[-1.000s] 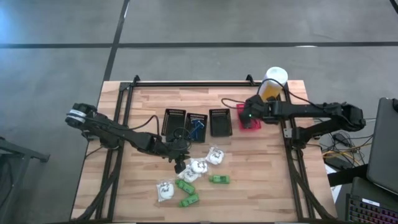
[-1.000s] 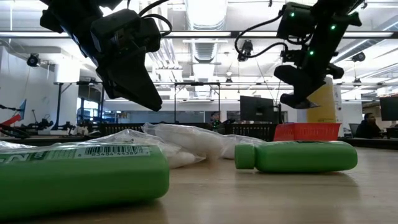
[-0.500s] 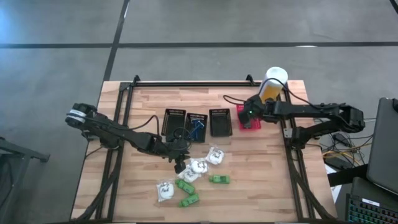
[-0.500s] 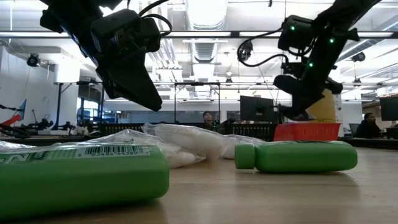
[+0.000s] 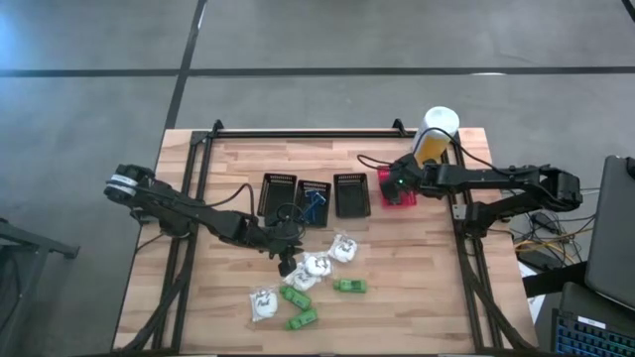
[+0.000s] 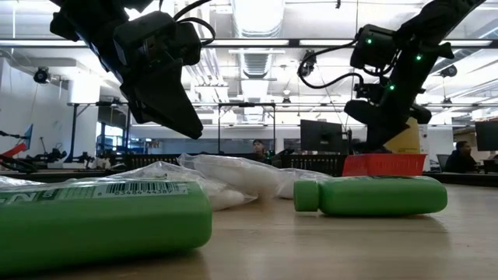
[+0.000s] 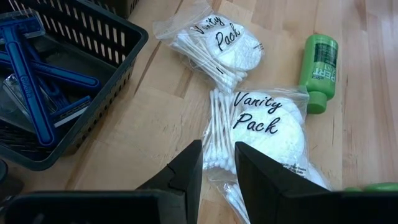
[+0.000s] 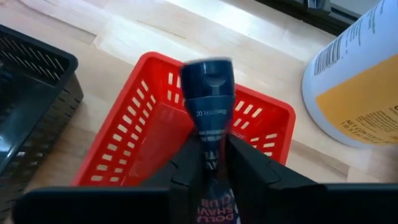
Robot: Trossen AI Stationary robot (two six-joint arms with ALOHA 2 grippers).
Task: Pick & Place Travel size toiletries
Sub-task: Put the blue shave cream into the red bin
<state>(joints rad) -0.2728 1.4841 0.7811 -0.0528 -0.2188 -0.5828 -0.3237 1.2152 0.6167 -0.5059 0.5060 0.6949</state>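
My right gripper (image 8: 212,155) hangs over the red mesh basket (image 8: 143,134), opening to let go of a dark blue tube (image 8: 208,106); in the high view this gripper (image 5: 390,186) is at the basket (image 5: 400,190). My left gripper (image 7: 217,165) hovers open above a clear-wrapped "Vanity Pack" packet (image 7: 264,124), touching nothing. Another such packet (image 7: 217,43) and a green bottle (image 7: 318,68) lie flat on the wood beyond it. Two more green bottles (image 5: 295,296) (image 5: 303,319) and a third white packet (image 5: 263,302) lie nearer the front edge. My right gripper is letting go of the dark blue tube's flat body (image 8: 210,163), still between its two fingers. The fingers slant down from the table's right side and lie along the tube. The tube's capped end (image 8: 208,78) sticks out past the fingertips, over the red basket's inside; whether it touches the basket, I cannot tell.
Three black mesh baskets (image 5: 278,193) (image 5: 314,198) (image 5: 352,193) stand in a row left of the red one; the middle one holds blue razors (image 7: 31,68). A tall white-and-yellow canister (image 5: 437,134) stands just behind the red basket. Bare wood lies at the table's front right.
My right gripper has sunk with the dark blue tube toward the red basket; in the low view its fingertips now stand behind the basket's rim.
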